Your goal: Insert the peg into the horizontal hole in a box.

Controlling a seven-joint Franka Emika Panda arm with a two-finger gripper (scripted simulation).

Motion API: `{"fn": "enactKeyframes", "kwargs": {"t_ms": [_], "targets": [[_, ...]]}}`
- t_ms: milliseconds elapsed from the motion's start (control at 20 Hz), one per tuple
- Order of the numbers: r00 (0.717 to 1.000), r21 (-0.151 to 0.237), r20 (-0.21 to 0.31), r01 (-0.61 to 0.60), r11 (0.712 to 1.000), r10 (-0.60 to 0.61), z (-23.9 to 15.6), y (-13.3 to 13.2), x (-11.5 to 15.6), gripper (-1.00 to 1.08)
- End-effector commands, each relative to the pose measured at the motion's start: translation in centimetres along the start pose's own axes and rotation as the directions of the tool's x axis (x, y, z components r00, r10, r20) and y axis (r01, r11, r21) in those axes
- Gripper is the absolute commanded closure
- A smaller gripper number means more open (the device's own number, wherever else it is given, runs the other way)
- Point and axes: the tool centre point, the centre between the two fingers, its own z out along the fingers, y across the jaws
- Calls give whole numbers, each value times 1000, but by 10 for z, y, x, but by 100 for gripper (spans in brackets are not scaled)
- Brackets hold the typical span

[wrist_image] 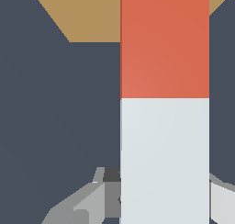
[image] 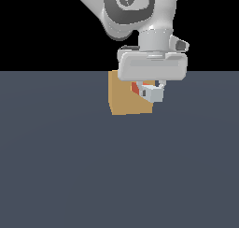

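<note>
Sitting on the dark floor, the tan box (image: 123, 101) lies toward the exterior view's left of the gripper (image: 153, 92), whose fingers pinch the peg (wrist_image: 164, 103) at its white end. Its orange-red stretch points at the box face, just in front of it; the hole is hidden.

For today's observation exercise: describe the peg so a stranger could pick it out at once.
Find the tan box on the dark floor, under the robot's gripper. The peg is the slim bar held there, pointing at the box. Only it is two-coloured: orange-red, with a white end.
</note>
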Motion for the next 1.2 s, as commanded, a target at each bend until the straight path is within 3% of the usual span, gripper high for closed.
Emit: {"fn": "enactKeyframes", "kwargs": {"t_ms": [0,400,900,1150], "targets": [[1000,-4,0,1,1000,-1,-3,2,0,108],[1000,-1,0,1,1000,-1,-1,0,12,108],[1000,-3,0,2,1000,-2,-2,0,91,108],[1000,-4,0,1,1000,-1,-3,0,111,108]]}}
